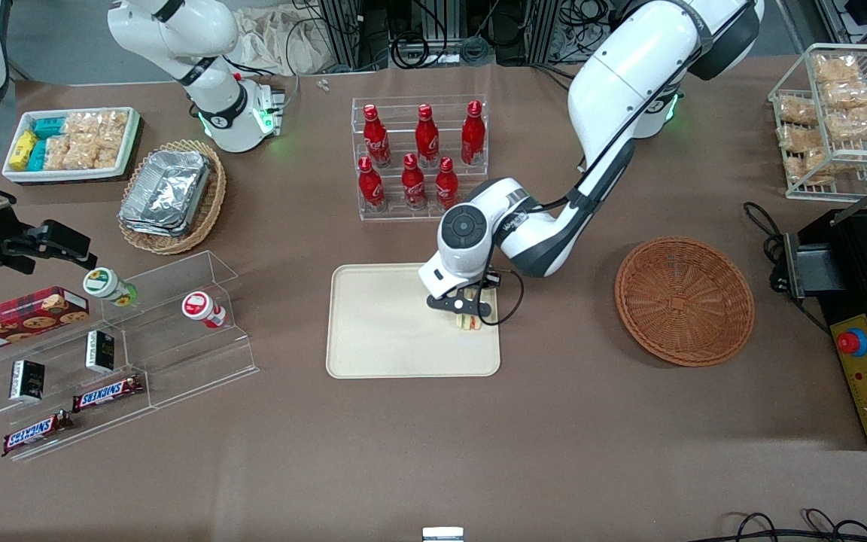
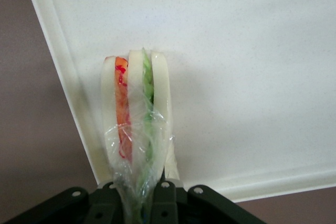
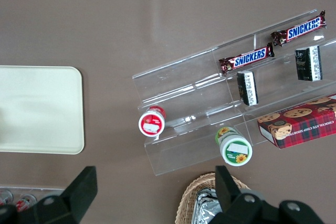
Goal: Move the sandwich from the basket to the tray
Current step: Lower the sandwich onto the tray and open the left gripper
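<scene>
Your gripper (image 1: 470, 316) over the tray (image 1: 388, 331) edge nearest the basket (image 1: 684, 299), fingers pinching the sandwich (image 2: 135, 129) (plastic-wrapped, upright), basket holding nothing.

- The working arm (image 1: 629, 83) is showing glossy white shells with dark grey joint bands.
- A round grey cap is sitting on its wrist.
- The hand (image 1: 466, 314) is wearing black, with a thin black cable looping beside it.
- Green light is glowing at the base.

Brown table (image 1: 403, 452) carries tray (image 1: 381, 331), basket (image 1: 684, 301), bottle rack (image 1: 418, 162).
</scene>
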`<state>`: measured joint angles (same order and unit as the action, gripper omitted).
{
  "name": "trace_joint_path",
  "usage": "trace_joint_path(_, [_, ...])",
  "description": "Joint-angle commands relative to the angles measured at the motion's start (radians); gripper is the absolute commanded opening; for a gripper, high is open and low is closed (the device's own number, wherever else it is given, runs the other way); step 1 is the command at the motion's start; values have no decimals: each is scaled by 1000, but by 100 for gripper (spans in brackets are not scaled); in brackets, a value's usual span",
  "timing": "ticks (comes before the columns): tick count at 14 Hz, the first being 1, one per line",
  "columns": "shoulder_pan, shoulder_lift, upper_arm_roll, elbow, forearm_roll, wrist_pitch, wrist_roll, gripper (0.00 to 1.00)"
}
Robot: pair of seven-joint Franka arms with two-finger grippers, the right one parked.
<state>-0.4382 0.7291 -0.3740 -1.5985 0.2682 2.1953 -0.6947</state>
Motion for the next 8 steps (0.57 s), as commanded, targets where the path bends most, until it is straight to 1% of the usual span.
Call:
trace_joint_path(1, [4,19,0,26,39,-3,12,15])
trace_joint_path(2, [3,22,0,26,37,-2,3,93])
trace_joint_path(3, [1,26,0,28,37,-3,1,100])
trace_joint_path(6, [3,9,0,29,43,-8,-47,100])
trace_joint_path(8, [6,-68,1,28,60,-50,-63,100])
